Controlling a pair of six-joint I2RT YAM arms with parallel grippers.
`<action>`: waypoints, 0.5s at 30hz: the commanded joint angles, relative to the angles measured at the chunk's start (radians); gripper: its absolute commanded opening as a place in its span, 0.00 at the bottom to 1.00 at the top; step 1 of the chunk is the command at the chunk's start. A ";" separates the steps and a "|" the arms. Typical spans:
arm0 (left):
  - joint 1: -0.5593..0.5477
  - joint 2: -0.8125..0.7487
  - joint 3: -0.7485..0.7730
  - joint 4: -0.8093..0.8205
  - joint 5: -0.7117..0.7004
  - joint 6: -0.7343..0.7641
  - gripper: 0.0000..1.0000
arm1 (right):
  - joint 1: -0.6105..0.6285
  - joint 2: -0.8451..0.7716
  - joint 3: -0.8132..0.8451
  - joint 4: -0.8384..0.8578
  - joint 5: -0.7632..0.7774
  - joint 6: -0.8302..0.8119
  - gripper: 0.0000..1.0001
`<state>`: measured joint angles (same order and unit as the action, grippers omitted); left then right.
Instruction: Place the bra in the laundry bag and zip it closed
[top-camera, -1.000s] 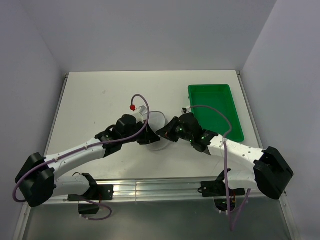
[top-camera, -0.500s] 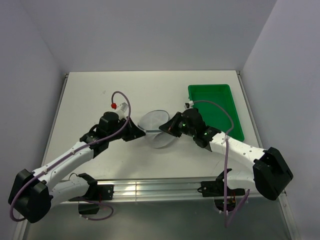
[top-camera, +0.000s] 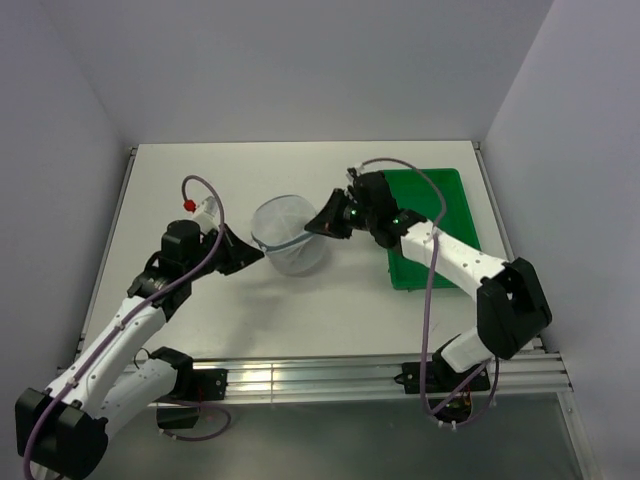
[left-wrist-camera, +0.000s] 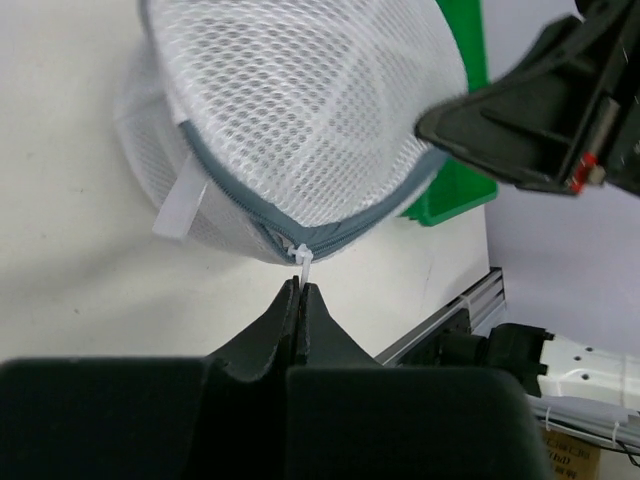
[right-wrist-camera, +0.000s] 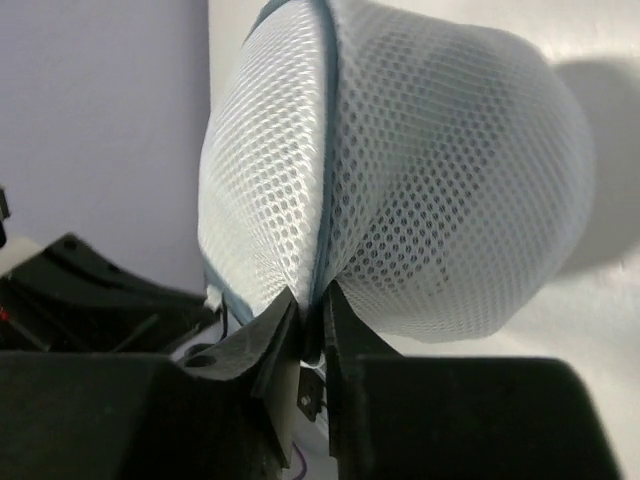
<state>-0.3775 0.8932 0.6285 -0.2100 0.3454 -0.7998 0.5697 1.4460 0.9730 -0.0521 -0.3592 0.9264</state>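
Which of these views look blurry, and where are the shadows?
Left wrist view: laundry bag mesh sharp, left end effector dark, its detail lost. Right wrist view: the bag throws a soft shadow on the table. Top external view: even light, no glare.

The laundry bag (left-wrist-camera: 320, 120) runs off the top edge, just past the left hand (left-wrist-camera: 300, 286). Above the right hand (right-wrist-camera: 310, 312), something dim and dark shows through the mesh, too blurry to name. The right arm (top-camera: 440, 250) covers part of the green tray (top-camera: 450, 195).
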 joint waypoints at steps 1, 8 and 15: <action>0.003 -0.043 0.074 -0.077 -0.005 0.050 0.00 | -0.037 0.077 0.197 -0.089 0.028 -0.113 0.20; -0.110 0.042 0.051 0.027 -0.029 -0.009 0.00 | -0.021 0.106 0.288 -0.189 0.120 -0.101 0.62; -0.207 0.196 0.053 0.191 -0.052 -0.052 0.00 | 0.018 -0.004 0.100 -0.099 0.097 -0.009 0.63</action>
<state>-0.5484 1.0550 0.6735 -0.1314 0.3111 -0.8303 0.5621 1.5204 1.1404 -0.1875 -0.2604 0.8669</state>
